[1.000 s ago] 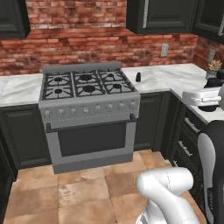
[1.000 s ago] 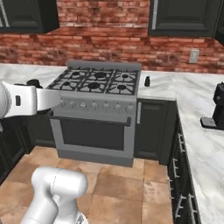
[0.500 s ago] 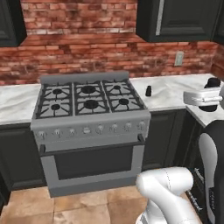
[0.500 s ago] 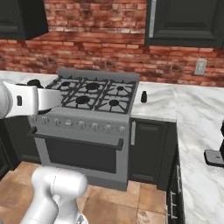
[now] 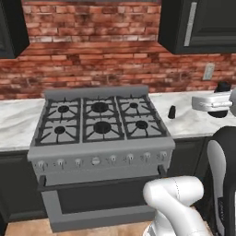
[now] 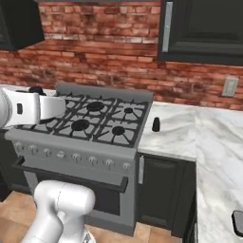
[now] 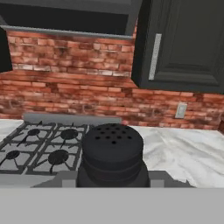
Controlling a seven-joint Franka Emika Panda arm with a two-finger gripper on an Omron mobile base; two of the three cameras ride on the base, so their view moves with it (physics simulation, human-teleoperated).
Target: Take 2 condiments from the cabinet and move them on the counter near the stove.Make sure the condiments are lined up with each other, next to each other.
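Observation:
A black shaker condiment (image 7: 113, 155) with a perforated top stands close before the hand camera, my gripper (image 7: 113, 178) shut on it; its fingertips are hidden beside it. The held shaker's top (image 5: 223, 86) (image 6: 35, 89) pokes above my white hand, off the stove's front right. The second condiment (image 5: 171, 112) (image 6: 155, 124) stands upright on the white marble counter (image 5: 193, 124) (image 6: 175, 135) just right of the grey six-burner stove (image 5: 99, 122) (image 6: 90, 118) (image 7: 39, 151). The near-black cabinet (image 5: 207, 23) (image 6: 204, 28) (image 7: 188, 43) hangs above that counter, its panelled door looking closed.
A red brick wall with a white outlet (image 5: 208, 71) (image 6: 229, 86) (image 7: 180, 110) backs the counter. A dark hood (image 7: 65, 17) sits over the stove. Another dark upper cabinet (image 5: 9, 27) hangs at the left. A dark object (image 6: 238, 222) lies on the near right counter.
The whole picture has shifted and grown: the base has driven closer to the stove. The shaker stays in my gripper, and the other shaker has stayed on the counter.

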